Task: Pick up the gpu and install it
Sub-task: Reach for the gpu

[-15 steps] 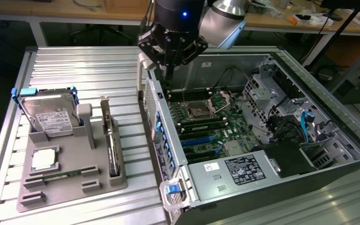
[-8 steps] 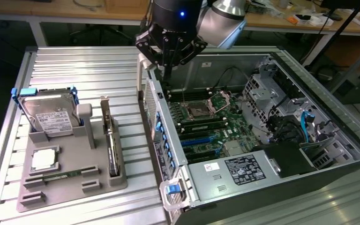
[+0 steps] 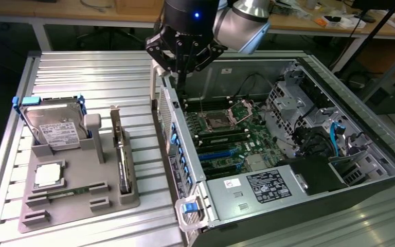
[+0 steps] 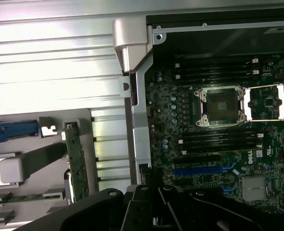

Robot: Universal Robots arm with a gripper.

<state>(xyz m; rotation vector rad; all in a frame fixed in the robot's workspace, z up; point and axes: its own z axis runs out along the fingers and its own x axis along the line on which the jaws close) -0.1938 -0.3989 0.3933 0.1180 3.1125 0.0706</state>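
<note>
One arm, reach stage | black fingers (image 3: 181, 68) are clenched on nothing above the open steel computer case (image 3: 162, 110), upper centre of exterior view | thin flat gpu (image 3: 122, 162), dark-faced with a silver bracket, is stood on edge in a matte grey plastic tray (image 3: 81, 175), lower left, on the ribbed metal surface (image 3: 88, 77) | judged: the card is best gripped squarely across its narrow top edge.

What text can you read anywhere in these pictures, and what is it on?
"DELL": logo on the motherboard.
Hard drive label: too small to read.
Black label on the power supply: too small to read.
White sticker beside it: too small to read.
</note>
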